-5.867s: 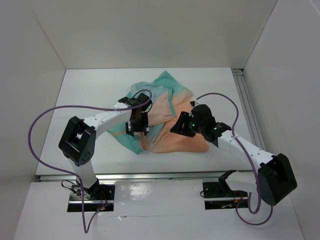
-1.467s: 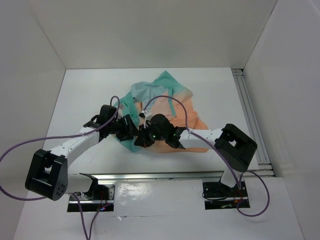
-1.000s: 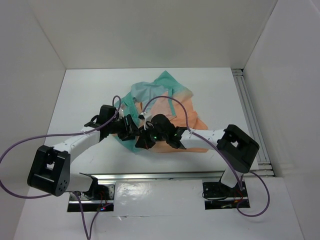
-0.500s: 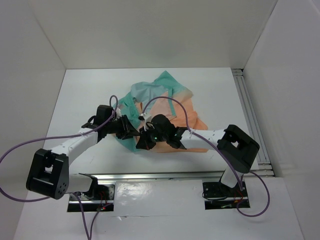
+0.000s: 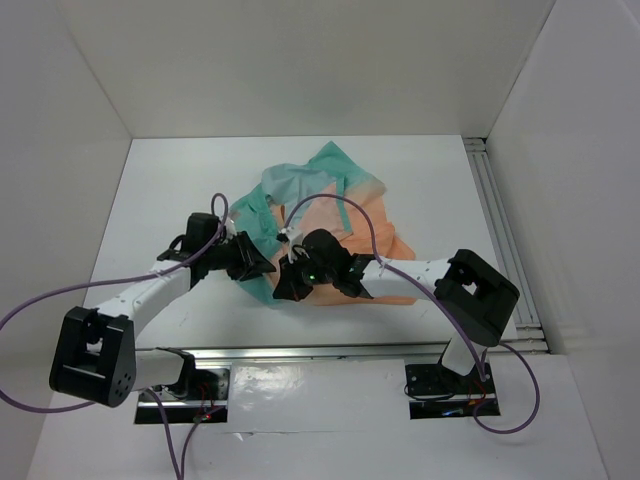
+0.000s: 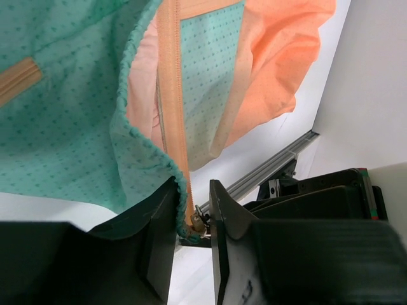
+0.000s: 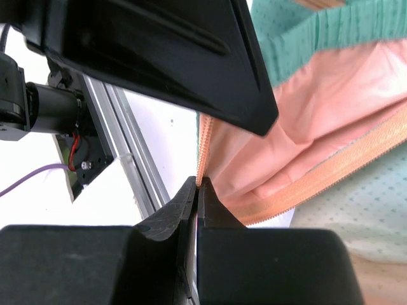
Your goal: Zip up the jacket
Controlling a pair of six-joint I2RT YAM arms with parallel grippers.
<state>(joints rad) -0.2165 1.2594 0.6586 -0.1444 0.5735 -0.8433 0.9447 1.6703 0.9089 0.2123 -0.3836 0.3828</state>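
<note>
Bases bolted at the near rim of the tabletop (image 5: 180, 180), both arms stretched inward, meeting low at the near edge of the jacket (image 5: 320, 170).

From the left, left end effector (image 6: 192, 206) narrowed around the garment's bottom corner. Teal gathered hem against one finger, small metal zipper slider (image 6: 200, 221) against the other, orange zipper tape (image 6: 172, 95) running up and away between them. Fingers still part open, so not yet gripping by the look of it.

From the right, right end effector (image 7: 197, 184) pinched fully shut on the thin orange edge of the facing zipper side, peach lining bunched just beyond its tips. In the top view, tips of the two just apart.

Farther back, jacket crumpled near the middle of the tabletop, teal-green along its left and far sides, peach-orange to the right, partly under the right arm. Purple cable (image 5: 350, 205) looping over the peach fabric.
</note>
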